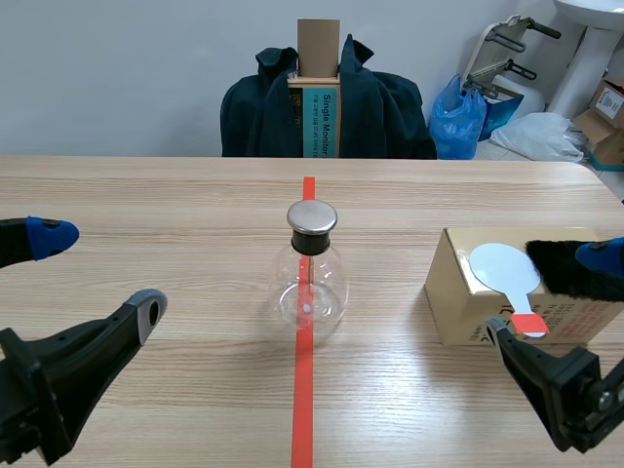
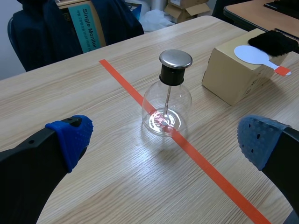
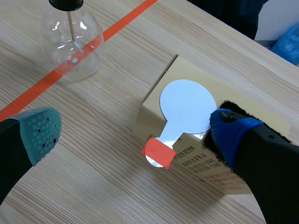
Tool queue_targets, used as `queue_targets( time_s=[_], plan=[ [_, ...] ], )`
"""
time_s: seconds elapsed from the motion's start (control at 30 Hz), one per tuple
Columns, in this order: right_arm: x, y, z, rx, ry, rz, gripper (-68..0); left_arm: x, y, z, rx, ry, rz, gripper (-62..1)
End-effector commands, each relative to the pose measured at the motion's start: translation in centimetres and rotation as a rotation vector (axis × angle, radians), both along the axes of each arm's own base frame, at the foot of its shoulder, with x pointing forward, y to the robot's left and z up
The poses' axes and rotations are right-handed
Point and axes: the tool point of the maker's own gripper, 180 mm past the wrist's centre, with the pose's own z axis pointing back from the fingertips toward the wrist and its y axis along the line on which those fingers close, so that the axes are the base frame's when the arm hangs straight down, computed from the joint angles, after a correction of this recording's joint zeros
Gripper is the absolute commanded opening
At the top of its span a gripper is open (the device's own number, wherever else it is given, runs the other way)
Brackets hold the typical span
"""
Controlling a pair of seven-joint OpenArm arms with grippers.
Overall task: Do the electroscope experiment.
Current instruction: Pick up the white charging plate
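Bare wood lies between my left pincer (image 1: 97, 273), fingers spread wide, and the round clear glass flask with a metal cap (image 1: 313, 278). The flask stands upright on the red tape line (image 1: 304, 390), with open wooden surface (image 1: 175, 205) on every side. To my right the tan cardboard box (image 1: 456, 292) blocks the low path. On its top lie a white round paddle with a red-taped handle (image 1: 504, 267), the handle overhanging the edge, and a black furry pad (image 1: 565, 271). My right pincer (image 3: 135, 133) straddles that corner, fingers apart. A bare strip of wood separates box and flask.
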Motion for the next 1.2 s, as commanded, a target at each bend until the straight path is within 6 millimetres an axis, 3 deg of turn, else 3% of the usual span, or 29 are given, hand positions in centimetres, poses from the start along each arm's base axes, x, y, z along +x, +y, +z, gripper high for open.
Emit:
queue_targets(
  time_s=[0.0,1.0,1.17],
  plan=[
    [0.4,0.7,1.3,0.043,-0.035,0.013,0.4,0.1,-0.4,0.8,-0.023,-0.021,-0.006,1.4],
    [0.4,0.7,1.3,0.047,-0.038,0.007,0.4,-0.1,-0.4,0.4,0.022,-0.029,-0.019,1.4],
    [0.0,0.6,0.1,-0.097,-0.032,0.064,0.4,-0.1,-0.4,0.4,0.021,-0.029,-0.019,1.4]
  ],
)
